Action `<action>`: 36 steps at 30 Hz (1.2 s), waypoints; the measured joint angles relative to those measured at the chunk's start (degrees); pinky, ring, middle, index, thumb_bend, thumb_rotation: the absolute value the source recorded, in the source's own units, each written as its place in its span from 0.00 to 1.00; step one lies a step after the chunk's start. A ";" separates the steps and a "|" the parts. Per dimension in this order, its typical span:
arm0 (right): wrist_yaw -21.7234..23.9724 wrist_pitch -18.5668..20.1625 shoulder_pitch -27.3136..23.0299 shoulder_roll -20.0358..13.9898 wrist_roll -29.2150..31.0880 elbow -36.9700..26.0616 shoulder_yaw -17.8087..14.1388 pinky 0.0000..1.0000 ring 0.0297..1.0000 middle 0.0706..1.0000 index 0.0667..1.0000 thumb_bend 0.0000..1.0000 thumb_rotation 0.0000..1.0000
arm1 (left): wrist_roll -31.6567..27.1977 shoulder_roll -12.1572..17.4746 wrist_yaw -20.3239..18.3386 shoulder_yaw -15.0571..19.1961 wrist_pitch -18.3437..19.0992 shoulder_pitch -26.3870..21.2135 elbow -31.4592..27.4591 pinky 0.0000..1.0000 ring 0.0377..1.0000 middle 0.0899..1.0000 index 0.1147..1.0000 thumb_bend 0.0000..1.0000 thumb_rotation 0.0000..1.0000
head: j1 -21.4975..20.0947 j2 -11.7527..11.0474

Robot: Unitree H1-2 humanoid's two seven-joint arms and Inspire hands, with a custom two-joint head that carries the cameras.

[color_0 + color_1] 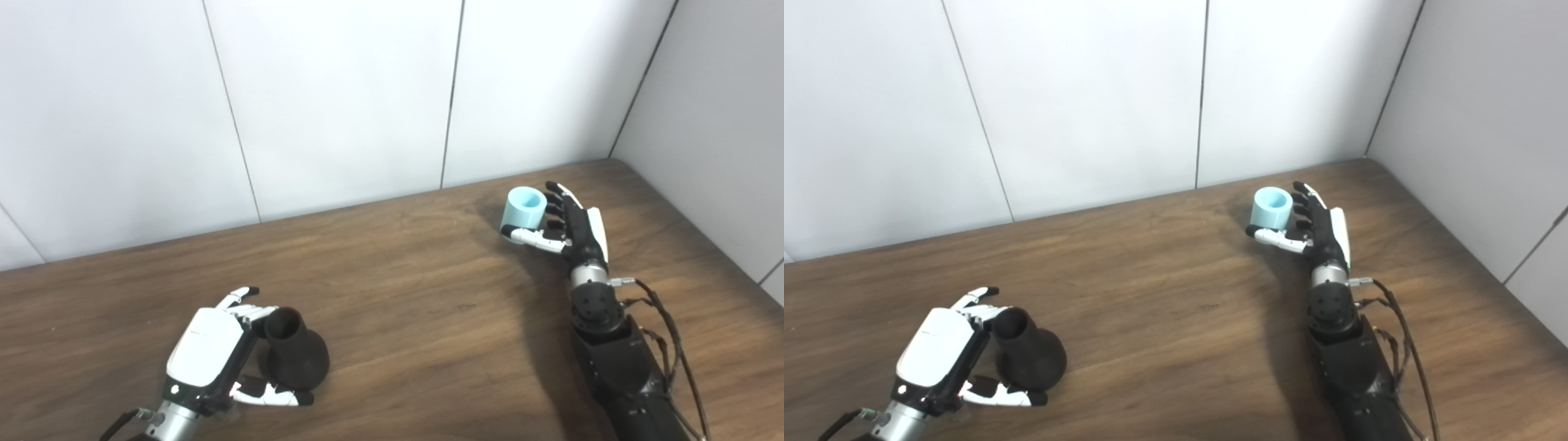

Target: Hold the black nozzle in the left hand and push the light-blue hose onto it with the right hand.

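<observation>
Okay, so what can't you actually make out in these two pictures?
- Whether the left hand really grips the black nozzle: some of the hand's fingertips are hidden, in both views.
- The nozzle's base and how it sits on the table: its own body hides it.
- Whether the right hand presses the light-blue hose: the hose covers the contact.
- Both forearms: cut off by the bottom edge.

The black nozzle (295,358) is a matte, flask-shaped piece with a wide rounded base and a narrower open neck pointing up and slightly left, standing near the table's front left. The light-blue hose (522,212) is a short, upright tube, open end up, far off to the right near the back.
</observation>
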 measured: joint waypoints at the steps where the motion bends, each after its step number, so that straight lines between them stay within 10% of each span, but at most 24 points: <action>1: -0.03 -0.46 -0.17 -0.22 -0.07 0.76 0.27 0.76 0.81 0.83 0.85 0.97 0.17 | 0.00 0.00 0.00 0.00 0.00 0.00 0.00 0.85 0.46 0.38 0.44 0.50 0.00 | 0.00 0.00; 14: 0.00 -6.96 -2.16 -1.87 1.64 7.61 0.49 0.72 0.78 0.80 0.82 0.95 0.20 | 0.00 0.01 0.02 0.13 0.04 0.06 0.00 0.84 0.46 0.38 0.45 0.50 0.00 | 0.26 0.00; 36: -0.27 -4.29 -3.08 -3.32 0.16 7.44 2.50 0.52 0.58 0.57 0.55 0.94 0.17 | 0.00 0.01 0.01 0.33 0.12 0.14 -0.05 0.85 0.47 0.38 0.44 0.50 0.00 | 0.62 0.00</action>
